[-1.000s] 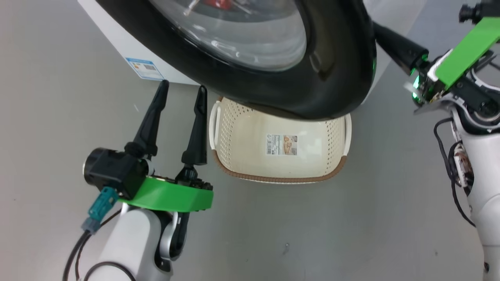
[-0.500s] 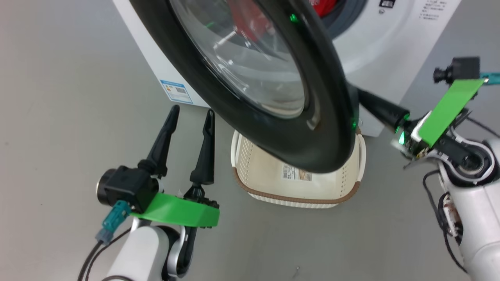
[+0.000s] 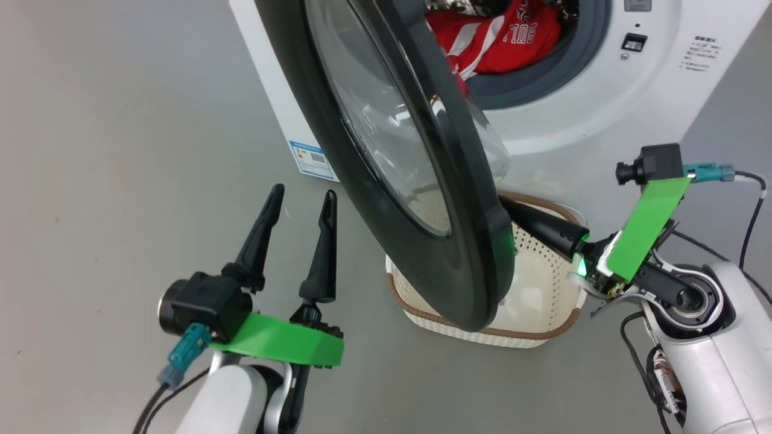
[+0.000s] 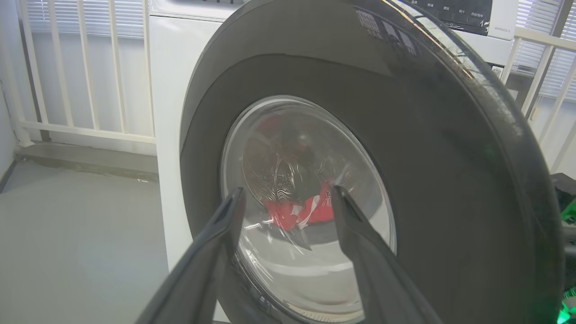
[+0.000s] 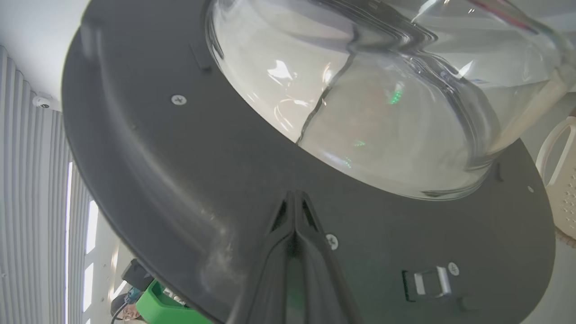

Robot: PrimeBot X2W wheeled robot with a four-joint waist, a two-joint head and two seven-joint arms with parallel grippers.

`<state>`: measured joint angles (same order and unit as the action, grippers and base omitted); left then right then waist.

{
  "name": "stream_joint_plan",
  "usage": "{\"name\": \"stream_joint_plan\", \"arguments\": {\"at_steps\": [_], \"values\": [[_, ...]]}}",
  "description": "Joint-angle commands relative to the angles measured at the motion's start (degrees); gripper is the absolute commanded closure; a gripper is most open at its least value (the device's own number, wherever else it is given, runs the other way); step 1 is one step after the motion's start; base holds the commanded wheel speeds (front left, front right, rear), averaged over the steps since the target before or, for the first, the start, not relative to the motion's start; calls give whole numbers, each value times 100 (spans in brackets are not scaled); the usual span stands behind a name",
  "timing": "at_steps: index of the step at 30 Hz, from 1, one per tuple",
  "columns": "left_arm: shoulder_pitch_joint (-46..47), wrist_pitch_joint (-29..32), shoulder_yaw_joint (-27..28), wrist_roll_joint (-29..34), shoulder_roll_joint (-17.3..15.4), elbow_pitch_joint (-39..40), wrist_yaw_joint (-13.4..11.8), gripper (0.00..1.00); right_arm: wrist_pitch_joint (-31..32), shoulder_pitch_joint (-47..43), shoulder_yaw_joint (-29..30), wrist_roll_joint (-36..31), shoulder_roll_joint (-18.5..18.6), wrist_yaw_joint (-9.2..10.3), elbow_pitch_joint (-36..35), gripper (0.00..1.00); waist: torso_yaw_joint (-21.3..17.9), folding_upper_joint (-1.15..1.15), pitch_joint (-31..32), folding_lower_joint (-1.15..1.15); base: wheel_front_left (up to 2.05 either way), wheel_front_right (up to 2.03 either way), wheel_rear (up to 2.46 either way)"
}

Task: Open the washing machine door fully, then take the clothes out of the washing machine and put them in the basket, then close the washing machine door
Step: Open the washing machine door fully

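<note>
The glossy black washing machine door point(image 3: 416, 199) stands swung out, nearly edge-on to the head view, over the cream basket point(image 3: 543, 289). Red clothes point(image 3: 503, 36) with white lettering lie in the drum of the white washing machine point(image 3: 579, 114). My right gripper point(image 5: 294, 195) is shut, its joined tips resting on the door's inner face just below the glass bowl point(image 5: 382, 90); in the head view its fingers point(image 3: 543, 226) reach behind the door's rim. My left gripper point(image 3: 303, 196) is open and empty, on the door's outer side. Through the door point(image 4: 450, 180) glass I see the clothes point(image 4: 301, 211) between my left gripper point(image 4: 288, 193) fingers.
The basket sits on grey floor right in front of the machine, partly under the door. A blue label point(image 3: 312, 160) marks the machine's lower left corner. A white railing point(image 4: 85, 67) runs behind the machine. The door's latch point(image 5: 432, 283) is on its inner face.
The door has swung further open, from facing the camera to nearly edge-on, with the right gripper following behind it. The head view has shifted, bringing the drum and clothes into sight.
</note>
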<state>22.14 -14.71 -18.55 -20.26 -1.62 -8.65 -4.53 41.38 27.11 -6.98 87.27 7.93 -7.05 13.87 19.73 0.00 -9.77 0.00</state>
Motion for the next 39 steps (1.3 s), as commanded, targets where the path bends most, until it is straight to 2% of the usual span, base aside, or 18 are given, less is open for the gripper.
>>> {"name": "stream_joint_plan", "arguments": {"at_steps": [1, 17, 39], "values": [[-22, -29, 134, -54, -126, 116, -26, 0, 63, -71, -155, 5, -111, -44, -211, 100, 99, 0, 43, 0, 0, 0, 0], [-87, -29, 83, -165, -126, 15, -135, 0, 330, -346, -232, -175, -278, -44, -466, 100, 689, 0, 78, 0, 0, 0, 0], [-164, -29, 106, -235, -126, -121, -199, 0, 626, -513, -283, -290, -459, -44, -644, 100, 1181, 0, 161, 0, 0, 0, 0]]}}
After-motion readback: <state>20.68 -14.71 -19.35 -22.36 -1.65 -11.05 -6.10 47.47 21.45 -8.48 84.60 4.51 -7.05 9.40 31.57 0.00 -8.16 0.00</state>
